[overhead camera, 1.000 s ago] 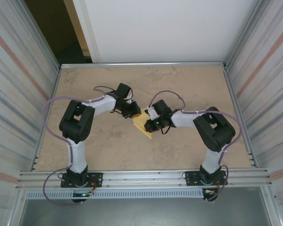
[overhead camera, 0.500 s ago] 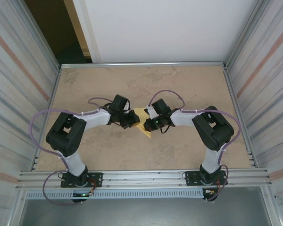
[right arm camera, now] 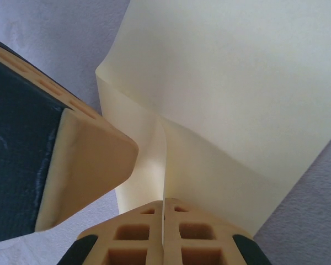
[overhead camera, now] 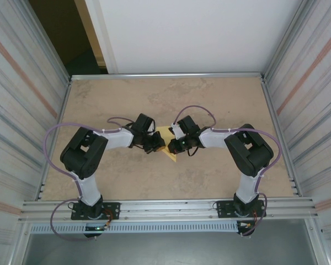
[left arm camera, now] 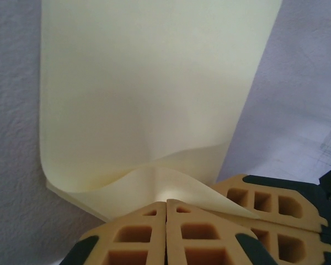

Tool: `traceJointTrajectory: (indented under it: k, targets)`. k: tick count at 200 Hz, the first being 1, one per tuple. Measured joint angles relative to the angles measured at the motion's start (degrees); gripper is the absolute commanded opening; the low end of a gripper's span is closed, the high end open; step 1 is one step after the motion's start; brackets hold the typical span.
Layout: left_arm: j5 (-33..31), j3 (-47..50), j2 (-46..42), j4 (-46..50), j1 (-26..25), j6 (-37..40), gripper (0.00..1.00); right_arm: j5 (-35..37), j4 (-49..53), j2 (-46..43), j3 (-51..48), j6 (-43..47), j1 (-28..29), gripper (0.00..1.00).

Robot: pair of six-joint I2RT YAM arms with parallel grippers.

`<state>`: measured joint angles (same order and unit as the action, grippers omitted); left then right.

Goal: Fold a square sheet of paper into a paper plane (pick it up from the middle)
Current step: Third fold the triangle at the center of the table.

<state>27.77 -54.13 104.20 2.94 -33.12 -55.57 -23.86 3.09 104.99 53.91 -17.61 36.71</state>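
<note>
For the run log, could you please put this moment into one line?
left gripper: shut on square sheet of paper | right gripper: shut on same sheet | sheet: curled between them

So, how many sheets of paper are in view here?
1. The pale yellow sheet is over the middle of the table, with the left gripper and right gripper both shut on it. Another sheet beneath it could be hidden.
</note>
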Motion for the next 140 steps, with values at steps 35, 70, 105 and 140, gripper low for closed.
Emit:
traceJointTrajectory:
  k: [35, 70, 105, 140]
  targets:
    - [-0.04, -0.02, 0.13, 0.04, 0.0, 0.02, 0.09, 0.0, 0.04, 0.11, 0.13, 0.0, 0.0, 0.02]
    - [-0.46, -0.02, 0.17, 0.17, 0.0, 0.02, 0.09, -0.02, 0.04, 0.42, 0.52, -0.02, 0.0, 0.02]
    - [-0.46, -0.02, 0.44, 0.2, 0.0, 0.02, 0.09, -0.02, 0.02, 0.44, 0.55, -0.02, 0.0, 0.03]
    - [-0.48, -0.35, 0.92, 0.79, 0.0, 0.22, 0.09, -0.02, 0.02, 0.44, 0.55, -0.02, 0.0, 0.03]
